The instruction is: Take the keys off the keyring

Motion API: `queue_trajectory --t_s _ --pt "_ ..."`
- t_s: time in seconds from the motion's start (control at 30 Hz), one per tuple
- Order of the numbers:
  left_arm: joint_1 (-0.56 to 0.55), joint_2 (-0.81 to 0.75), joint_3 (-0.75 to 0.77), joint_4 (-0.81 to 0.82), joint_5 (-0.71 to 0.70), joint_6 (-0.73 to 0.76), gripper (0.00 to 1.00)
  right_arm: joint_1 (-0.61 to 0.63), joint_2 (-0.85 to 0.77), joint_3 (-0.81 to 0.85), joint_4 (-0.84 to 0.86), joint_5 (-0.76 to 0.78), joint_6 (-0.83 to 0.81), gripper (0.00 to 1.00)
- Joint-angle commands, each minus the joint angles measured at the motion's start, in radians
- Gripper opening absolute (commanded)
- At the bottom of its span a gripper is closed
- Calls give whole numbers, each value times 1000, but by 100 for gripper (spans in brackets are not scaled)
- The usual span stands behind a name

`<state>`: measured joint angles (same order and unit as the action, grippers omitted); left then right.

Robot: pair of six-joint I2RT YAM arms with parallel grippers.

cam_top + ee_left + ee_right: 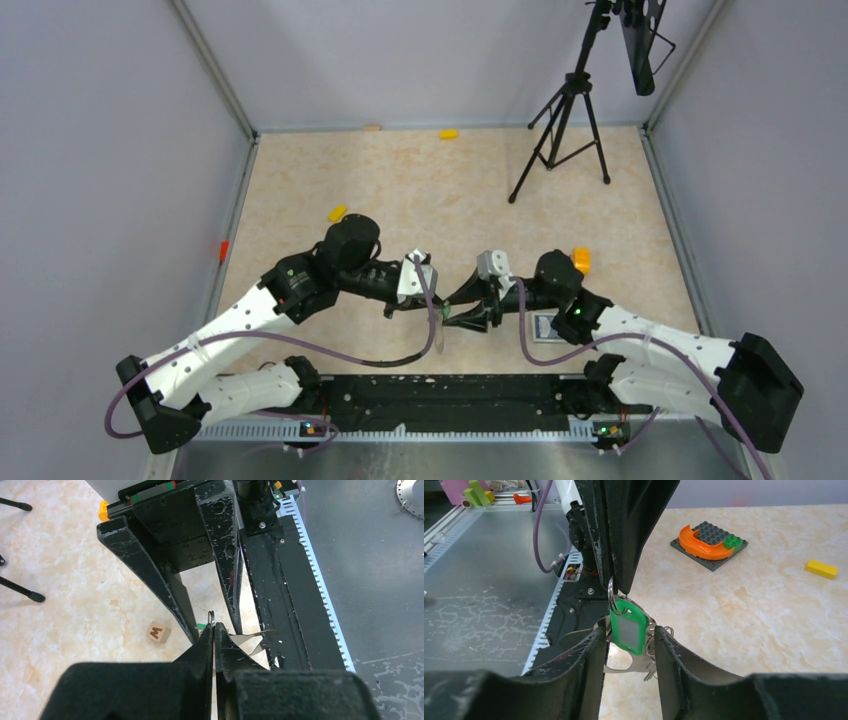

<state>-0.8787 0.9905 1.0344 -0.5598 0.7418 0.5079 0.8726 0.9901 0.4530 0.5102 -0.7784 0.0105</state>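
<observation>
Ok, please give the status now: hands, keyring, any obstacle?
Left hand shut on keyring. Right hand open around hanging keys. Keys not yet off. No obstacle seen.

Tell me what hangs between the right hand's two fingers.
Right wrist view: the green tag and silvery keys hang there, from a ring pinched by the left hand.

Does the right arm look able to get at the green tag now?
Likely yes: the green tag hangs free between the right gripper's open jaws, while the left gripper pinches the ring above, out of the way.
</observation>
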Motion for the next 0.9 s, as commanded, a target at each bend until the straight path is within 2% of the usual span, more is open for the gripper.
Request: queue_trajectory --t_s 0.0,0.07,0.2,0.27,0.6,0.87 --pt "-2 -22 3 60 1 -14 0 12 -18 18 60 6 22 35" --pt "-2 -24 1 63 -2 -14 0 13 -19 21 51 12 28 24" --pt "-2 -22 1 64 -5 -16 0 13 -18 25 41 24 38 14" --pt "-2 -21 1 64 -7 -16 0 13 -18 27 37 28 44 1" --pt "-2 -31 -10 51 -49 -13 0 12 -73 39 -44 67 34 0" --pt "-2 -67 -43 76 -103 -30 0 13 -116 166 -364 191 87 0"
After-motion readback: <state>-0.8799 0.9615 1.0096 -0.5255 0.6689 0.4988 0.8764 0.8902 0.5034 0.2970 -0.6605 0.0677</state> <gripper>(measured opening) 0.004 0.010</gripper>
